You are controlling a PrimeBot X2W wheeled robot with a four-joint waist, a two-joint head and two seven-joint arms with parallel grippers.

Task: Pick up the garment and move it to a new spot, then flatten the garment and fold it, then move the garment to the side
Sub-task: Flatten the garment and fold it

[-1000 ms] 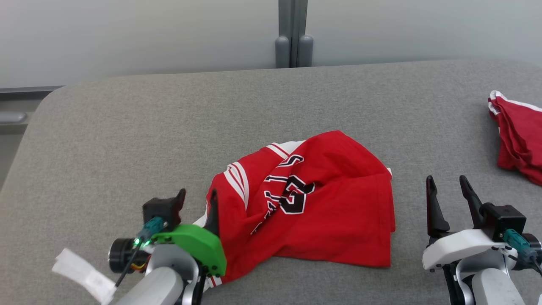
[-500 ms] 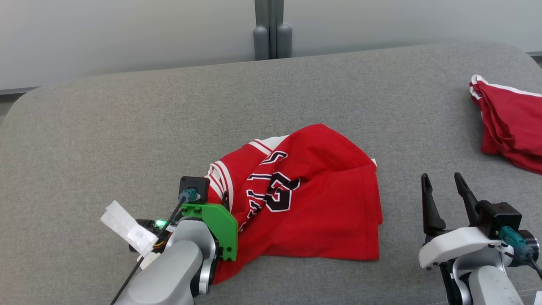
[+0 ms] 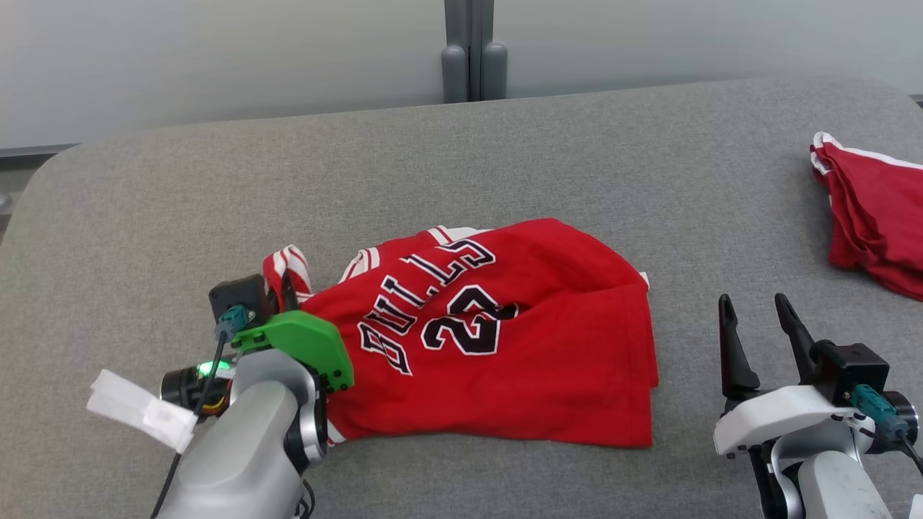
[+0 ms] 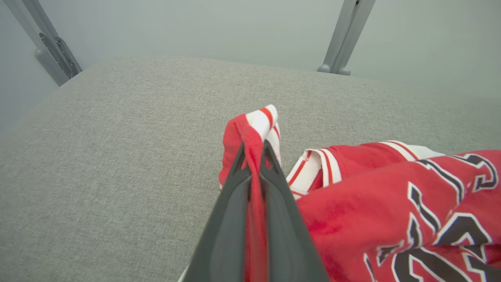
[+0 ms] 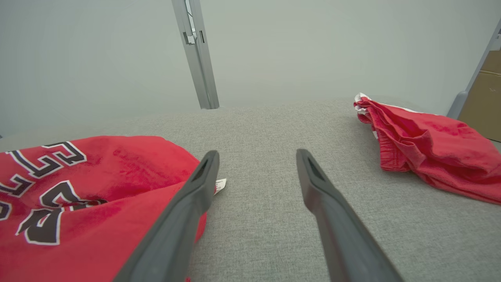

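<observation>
Left zone: a white paper tag (image 3: 140,411) hangs off the left arm's cable, above the grey padded worktop (image 3: 505,158). A green bracket (image 3: 299,342) on the left wrist covers the lower left edge of the garment (image 3: 505,360) in the head view.

Left pincer (image 4: 254,150): the fingers are pressed together and pinch a red-and-white striped shoulder strap (image 4: 252,123). The strap stands up past the fingertips and folds over. The cloth runs down between the two fingers.

Centre zone: the garment, a red jersey with black-and-white lettering and numerals, lies on the near middle of the worktop, print facing up. The body is spread out but creased, with a fold ridge across its right half. A small white label (image 5: 220,184) protrudes at its right edge. A grey post (image 3: 474,50) stands behind the far edge of the worktop.

Right pincer (image 3: 753,303): the fingers are spread and hold nothing. It sits just beside the garment's right edge, apart from it. In the right wrist view its left finger overlaps the garment hem.

Right zone: a second red garment (image 3: 872,216) lies bunched at the right edge of the worktop, well apart from the jersey. A cardboard box (image 5: 483,98) stands behind it.
</observation>
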